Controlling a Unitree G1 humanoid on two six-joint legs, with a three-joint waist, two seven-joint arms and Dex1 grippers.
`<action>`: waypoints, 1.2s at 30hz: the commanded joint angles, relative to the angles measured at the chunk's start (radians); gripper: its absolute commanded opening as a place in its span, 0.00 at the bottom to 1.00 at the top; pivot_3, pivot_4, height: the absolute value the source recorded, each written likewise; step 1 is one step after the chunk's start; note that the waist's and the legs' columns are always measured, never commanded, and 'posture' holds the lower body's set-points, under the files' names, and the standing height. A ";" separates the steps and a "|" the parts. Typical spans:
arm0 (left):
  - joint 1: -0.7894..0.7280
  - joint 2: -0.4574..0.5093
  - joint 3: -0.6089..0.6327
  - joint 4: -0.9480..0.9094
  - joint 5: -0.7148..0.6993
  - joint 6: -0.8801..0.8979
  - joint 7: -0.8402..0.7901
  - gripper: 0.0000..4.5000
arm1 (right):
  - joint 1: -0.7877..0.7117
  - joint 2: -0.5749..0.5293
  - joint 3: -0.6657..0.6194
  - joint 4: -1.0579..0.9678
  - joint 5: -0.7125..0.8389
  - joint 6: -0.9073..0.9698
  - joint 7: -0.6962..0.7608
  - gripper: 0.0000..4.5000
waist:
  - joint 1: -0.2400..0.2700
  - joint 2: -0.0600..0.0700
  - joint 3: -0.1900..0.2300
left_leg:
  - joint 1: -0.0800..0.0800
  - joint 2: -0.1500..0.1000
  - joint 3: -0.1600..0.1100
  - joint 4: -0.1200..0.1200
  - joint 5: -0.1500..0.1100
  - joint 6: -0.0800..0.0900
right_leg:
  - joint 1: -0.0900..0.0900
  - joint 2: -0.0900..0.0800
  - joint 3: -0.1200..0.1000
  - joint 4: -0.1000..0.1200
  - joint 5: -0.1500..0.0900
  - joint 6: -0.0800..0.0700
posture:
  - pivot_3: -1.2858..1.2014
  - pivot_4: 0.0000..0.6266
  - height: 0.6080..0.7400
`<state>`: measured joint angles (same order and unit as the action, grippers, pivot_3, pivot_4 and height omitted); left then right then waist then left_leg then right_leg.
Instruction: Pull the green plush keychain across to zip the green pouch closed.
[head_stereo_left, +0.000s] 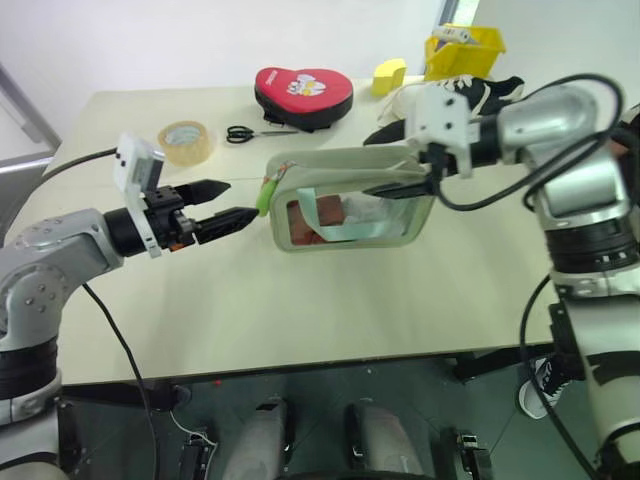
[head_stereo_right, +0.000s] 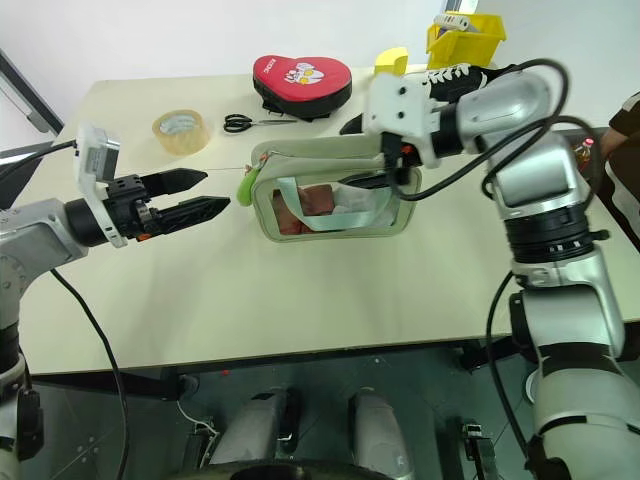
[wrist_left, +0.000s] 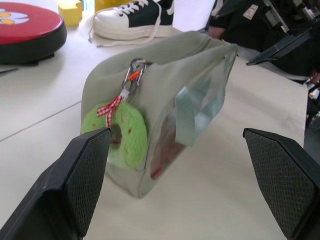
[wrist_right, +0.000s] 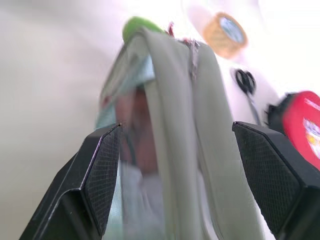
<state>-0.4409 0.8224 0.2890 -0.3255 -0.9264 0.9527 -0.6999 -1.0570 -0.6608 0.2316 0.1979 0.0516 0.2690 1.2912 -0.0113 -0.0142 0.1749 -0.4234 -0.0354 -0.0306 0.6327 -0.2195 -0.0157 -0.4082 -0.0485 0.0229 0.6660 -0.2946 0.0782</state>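
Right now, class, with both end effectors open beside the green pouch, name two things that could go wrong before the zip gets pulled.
1. The right end effector is open around the pouch, not gripping, so the upright pouch may tip or slide when tugged.
2. The keychain hangs beside one finger of the open left end effector, not between them; closing now could pinch pouch fabric instead.

Both head views look forward and down over the bench (head_stereo_left: 300, 320), sharing the whole scene. The left wrist camera faces the green pouch (wrist_left: 165, 105) closely from its keychain end; the right wrist camera looks along the pouch's top from the opposite end.
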 joint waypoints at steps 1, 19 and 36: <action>-0.009 0.013 0.018 -0.026 0.001 -0.020 -0.009 1.00 | -0.021 0.009 0.019 0.084 -0.054 -0.071 -0.040 0.81 | 0.002 0.000 0.000 | 0.000 0.000 0.000 0.000 0.000 0.000 | 0.000 0.000 0.000 0.000 0.000 0.000 | 0.52 0.24 1.00; 0.060 -0.001 0.065 -0.092 -0.042 -0.010 0.056 1.00 | -0.068 0.012 0.014 0.030 -0.004 -0.033 0.081 0.02 | -0.005 0.000 0.000 | 0.000 0.000 0.000 -0.001 0.000 0.000 | -0.001 0.001 0.000 0.000 0.000 0.000 | 0.52 0.24 1.00; 0.022 -0.020 0.024 -0.066 -0.035 -0.015 0.038 1.00 | 0.147 -0.071 0.031 -0.252 0.001 0.178 0.040 0.02 | 0.000 0.000 0.000 | 0.000 0.000 0.000 0.000 0.000 0.000 | 0.000 0.000 0.000 0.000 0.001 -0.001 | 0.52 0.24 1.00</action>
<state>-0.3991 0.8026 0.3155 -0.3868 -0.9554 0.9541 -0.6505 -0.9141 -0.7146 0.2864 -0.0236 0.0453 0.4245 1.3373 -0.0113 -0.0143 0.1749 -0.4235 -0.0352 -0.0307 0.6330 -0.2196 -0.0157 -0.4082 -0.0483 0.0228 0.6660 -0.2940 0.0773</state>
